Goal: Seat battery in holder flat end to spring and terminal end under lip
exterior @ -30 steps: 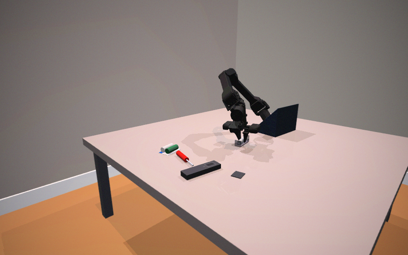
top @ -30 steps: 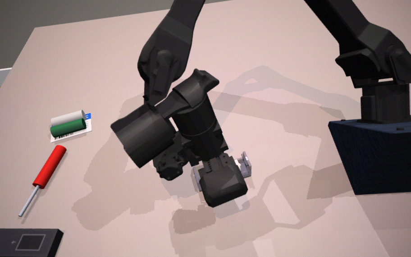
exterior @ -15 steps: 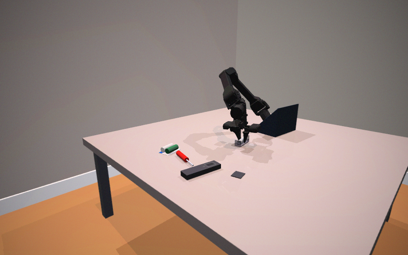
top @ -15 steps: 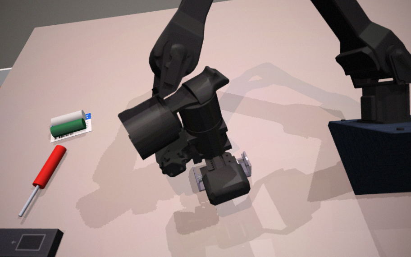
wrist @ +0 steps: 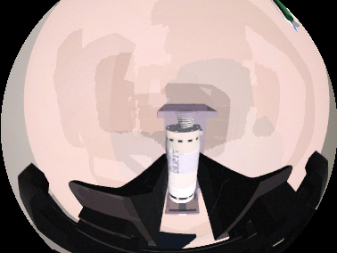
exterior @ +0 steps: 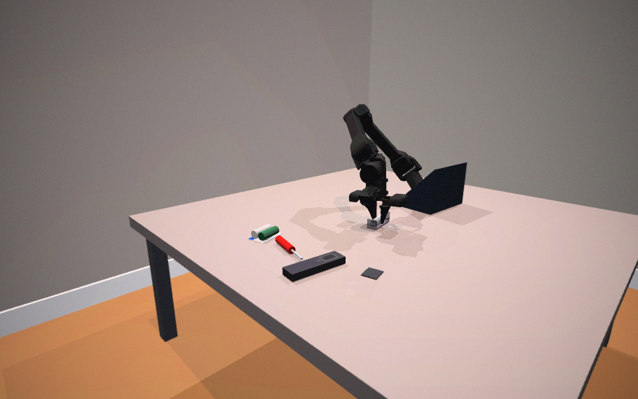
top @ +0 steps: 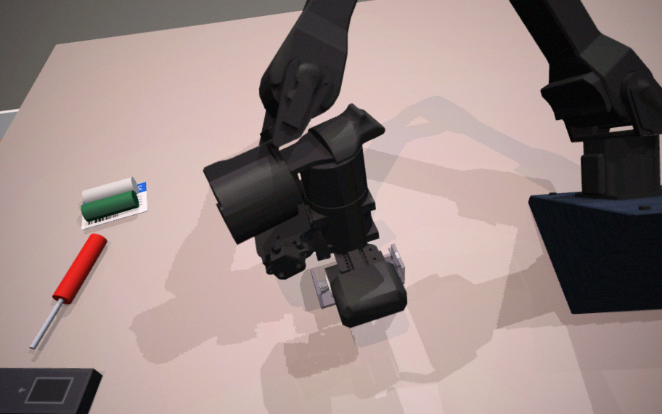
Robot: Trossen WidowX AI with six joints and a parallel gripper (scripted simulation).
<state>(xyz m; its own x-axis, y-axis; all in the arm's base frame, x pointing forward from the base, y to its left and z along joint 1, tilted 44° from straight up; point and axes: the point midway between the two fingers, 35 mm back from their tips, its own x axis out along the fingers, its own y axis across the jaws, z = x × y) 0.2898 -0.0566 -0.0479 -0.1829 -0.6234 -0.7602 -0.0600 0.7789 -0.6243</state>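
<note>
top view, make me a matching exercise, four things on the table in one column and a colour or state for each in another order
Things:
1. screwdriver
2. battery
3. cylinder nearer the screwdriver on the card
4. arm base block

Colour or state:
A. dark navy
B. green
C. red handle, grey shaft
D. white, gripped in the end effector over the holder

Pairs: 1-C, 2-D, 3-B, 4-A
</note>
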